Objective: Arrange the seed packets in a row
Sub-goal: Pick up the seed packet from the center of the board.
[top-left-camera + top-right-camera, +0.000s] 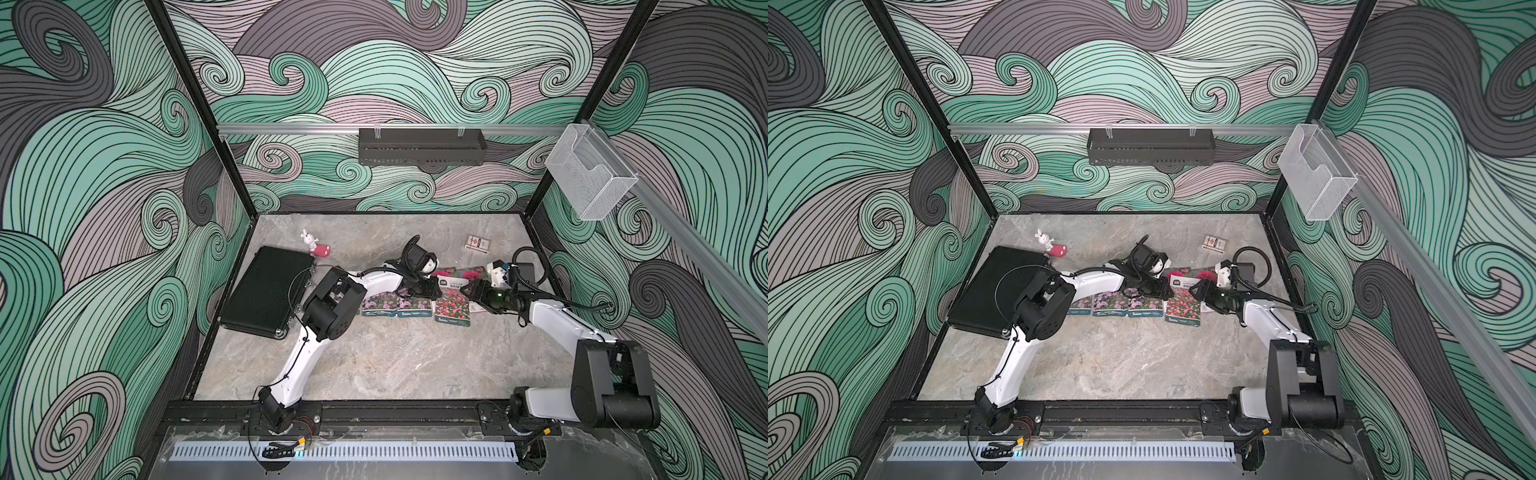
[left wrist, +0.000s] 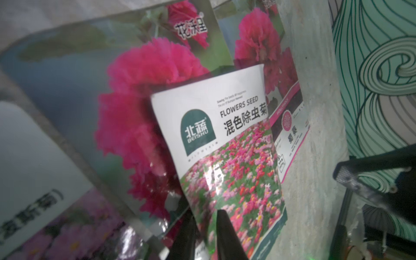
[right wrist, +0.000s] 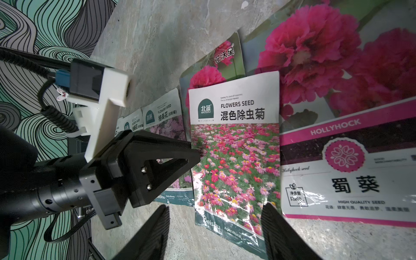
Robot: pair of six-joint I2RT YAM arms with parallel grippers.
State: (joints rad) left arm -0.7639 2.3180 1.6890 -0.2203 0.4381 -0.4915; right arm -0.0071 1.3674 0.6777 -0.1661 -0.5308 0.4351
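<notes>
The red-pink mix packet (image 3: 235,157) lies flat on the stone tabletop (image 1: 374,365), at the right end of a row of three purple-pink packets (image 1: 1109,305), overlapping two magenta packets (image 3: 315,56). The left gripper (image 3: 195,155) is pinched together on its left edge. The right gripper (image 3: 216,204) hovers over its near end, jaws apart.

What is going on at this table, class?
The left gripper appears to pinch the side edge of the red-pink mix packet, while the open right gripper hovers over its near end. Three purple-pink packets already lie side by side beside it. Two magenta packets overlap, partly under it.
</notes>
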